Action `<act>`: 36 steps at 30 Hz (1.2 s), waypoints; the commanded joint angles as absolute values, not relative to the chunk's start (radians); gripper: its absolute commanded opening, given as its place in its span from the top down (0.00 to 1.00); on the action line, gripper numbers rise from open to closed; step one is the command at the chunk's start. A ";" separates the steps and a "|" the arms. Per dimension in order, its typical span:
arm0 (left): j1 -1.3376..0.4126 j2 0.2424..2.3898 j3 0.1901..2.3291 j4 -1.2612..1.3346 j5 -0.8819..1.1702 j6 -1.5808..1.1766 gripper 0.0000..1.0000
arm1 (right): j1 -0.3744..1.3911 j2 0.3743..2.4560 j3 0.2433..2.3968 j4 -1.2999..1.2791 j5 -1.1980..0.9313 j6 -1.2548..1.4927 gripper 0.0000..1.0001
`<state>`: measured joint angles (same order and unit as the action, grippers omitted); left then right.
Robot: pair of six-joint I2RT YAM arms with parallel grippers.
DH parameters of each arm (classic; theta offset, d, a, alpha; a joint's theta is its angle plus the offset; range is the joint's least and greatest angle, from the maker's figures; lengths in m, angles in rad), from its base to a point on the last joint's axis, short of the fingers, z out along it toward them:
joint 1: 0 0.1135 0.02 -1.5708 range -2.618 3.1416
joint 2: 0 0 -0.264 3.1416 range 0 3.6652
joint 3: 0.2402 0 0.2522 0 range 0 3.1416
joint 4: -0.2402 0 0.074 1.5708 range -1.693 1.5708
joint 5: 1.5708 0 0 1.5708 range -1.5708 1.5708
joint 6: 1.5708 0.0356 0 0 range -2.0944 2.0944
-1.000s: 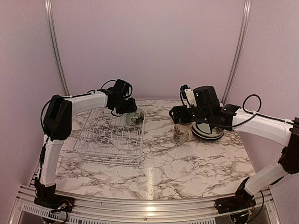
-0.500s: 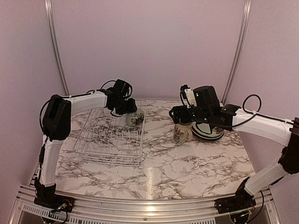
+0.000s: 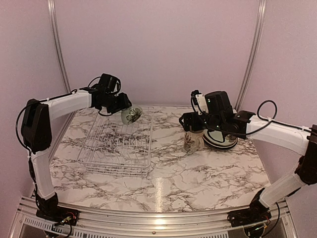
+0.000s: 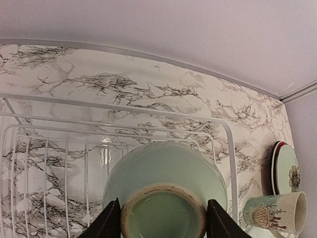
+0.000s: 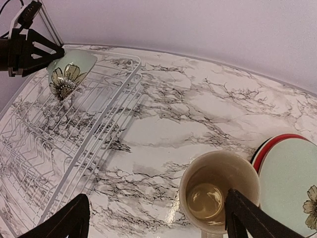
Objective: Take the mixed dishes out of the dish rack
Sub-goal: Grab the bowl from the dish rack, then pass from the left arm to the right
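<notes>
My left gripper [image 3: 123, 107] is shut on the small pale green bowl [image 3: 132, 115], gripping its foot and holding it on its side in the air above the far end of the dish rack [image 3: 116, 146]. In the left wrist view the bowl's underside [image 4: 166, 183] fills the gap between the fingers [image 4: 106, 224]. The white wire rack holds no dishes in view. My right gripper [image 3: 194, 130] hangs open above the cream floral mug [image 3: 191, 142], which stands upright on the table. The pale green plate [image 5: 290, 186] lies on the striped-rim plate [image 5: 262, 148] right of the mug [image 5: 218, 191].
The marble table's back edge meets the lilac wall just behind the rack [image 4: 228, 144]. Metal corner posts [image 3: 58, 49] stand at the back left and back right. The mug [image 4: 275, 212] and the stacked plates [image 4: 286, 168] sit right of the rack.
My left arm has lifted the bowl up out of the rack's far right corner and carried it left and back. The right arm has not moved.
</notes>
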<state>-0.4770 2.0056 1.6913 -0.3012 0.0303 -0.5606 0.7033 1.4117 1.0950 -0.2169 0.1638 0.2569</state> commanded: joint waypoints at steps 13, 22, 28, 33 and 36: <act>-0.423 1.659 1.395 0.073 0.286 -0.771 0.68 | 0.721 1.618 1.343 0.020 -0.195 0.433 0.08; -0.423 1.614 1.262 0.297 0.377 -0.938 0.69 | 0.723 1.833 1.384 0.490 -0.517 0.789 0.10; -0.430 1.607 1.204 0.367 0.390 -0.986 0.69 | 0.732 1.923 1.433 0.589 -0.564 0.865 0.13; -0.444 1.605 1.172 0.419 0.404 -1.019 0.70 | 0.738 1.986 1.464 0.631 -0.583 0.908 0.27; -0.456 1.598 1.164 0.438 0.413 -1.024 0.70 | 0.737 2.007 1.470 0.664 -0.592 0.936 0.35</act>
<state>-0.4397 1.6596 1.1637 0.2962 0.3706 -0.9974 0.7277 1.9720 1.4284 0.5755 -0.5545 0.8757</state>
